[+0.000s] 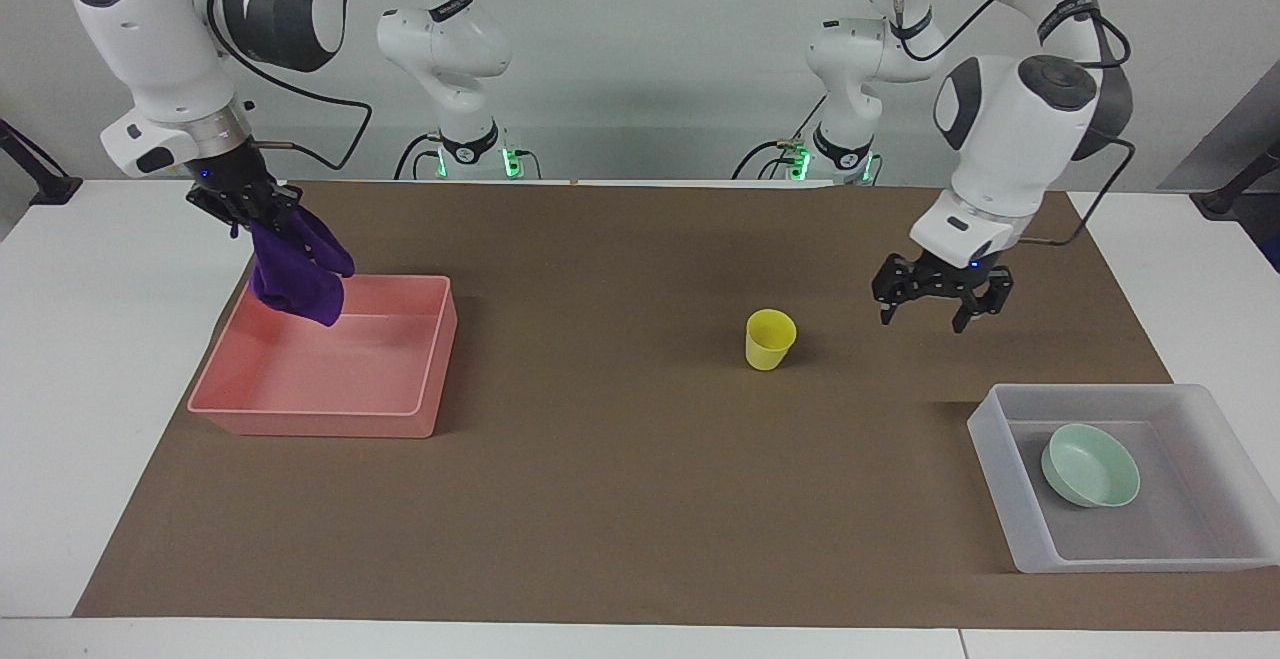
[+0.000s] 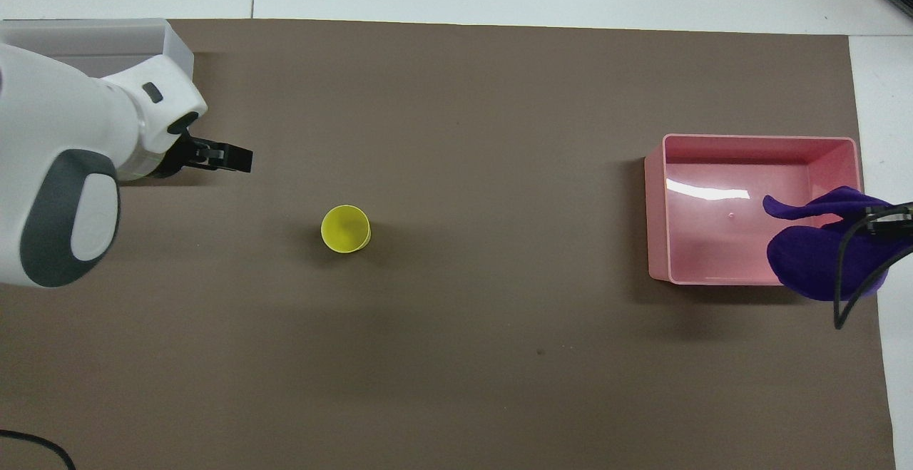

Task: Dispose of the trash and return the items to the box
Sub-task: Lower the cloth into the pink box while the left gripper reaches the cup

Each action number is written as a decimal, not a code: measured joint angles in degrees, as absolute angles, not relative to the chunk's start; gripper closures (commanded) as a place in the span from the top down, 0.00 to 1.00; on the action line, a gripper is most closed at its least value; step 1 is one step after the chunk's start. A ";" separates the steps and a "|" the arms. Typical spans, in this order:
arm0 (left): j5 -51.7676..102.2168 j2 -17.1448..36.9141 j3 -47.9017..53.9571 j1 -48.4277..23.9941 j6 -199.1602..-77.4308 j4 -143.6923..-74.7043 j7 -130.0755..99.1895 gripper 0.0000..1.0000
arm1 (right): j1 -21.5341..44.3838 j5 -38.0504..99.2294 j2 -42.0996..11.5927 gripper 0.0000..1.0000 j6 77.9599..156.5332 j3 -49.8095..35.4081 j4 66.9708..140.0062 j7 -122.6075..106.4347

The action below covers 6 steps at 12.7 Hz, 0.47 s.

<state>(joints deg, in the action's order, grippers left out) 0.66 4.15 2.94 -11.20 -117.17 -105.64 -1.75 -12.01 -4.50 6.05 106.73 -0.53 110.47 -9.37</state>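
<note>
Facing view, upper left of the frame: the right pincer (image 1: 245, 207) hangs above the corner of the pink tray (image 1: 325, 409) nearest the robots at the right arm's end of the bench (image 1: 60, 359), its fingertips closed on the purple rag (image 1: 298, 269), which droops from them with its lower folds over the tray's rim. In the overhead view the rag (image 2: 820, 259) shows at the right edge of the frame, overlapping that same tray corner (image 2: 713, 281). Right of centre in the facing view, the left pincer (image 1: 940, 304) is raised over the brown mat (image 1: 600, 489), its fingers spread wide and holding nothing; it hangs between the cup and the box. The yellow cup (image 1: 770, 339) stands upright on the mat near the frame's middle, apart from both tubs; in the overhead view it (image 2: 345, 228) lies left of centre. Lower right of the facing view: the frosted box (image 1: 1000, 479) rests on the mat with the mint bowl (image 1: 1090, 466) inside it, upright on the floor of the box.
</note>
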 measured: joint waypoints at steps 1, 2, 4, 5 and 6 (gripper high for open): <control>0.66 3.87 2.98 -12.95 -117.30 -107.05 -2.69 1.00 | -12.00 -4.14 6.05 0.00 109.27 -0.57 112.37 -9.37; 0.66 3.60 2.98 -14.53 -117.71 -108.59 -3.38 1.00 | -12.02 -4.00 5.99 0.00 111.83 -0.56 114.37 -9.37; 0.66 3.27 2.98 -17.26 -120.46 -111.88 -5.63 1.00 | -12.22 -3.33 4.72 0.00 116.46 -0.53 117.21 -9.37; 0.66 3.20 2.99 -18.50 -122.81 -113.92 -7.04 1.00 | -12.21 -3.03 3.29 0.00 118.64 -0.53 117.93 -9.31; 0.66 3.19 3.00 -19.46 -125.61 -116.07 -8.16 1.00 | -12.21 -2.88 1.81 0.00 120.40 -0.54 118.37 -9.28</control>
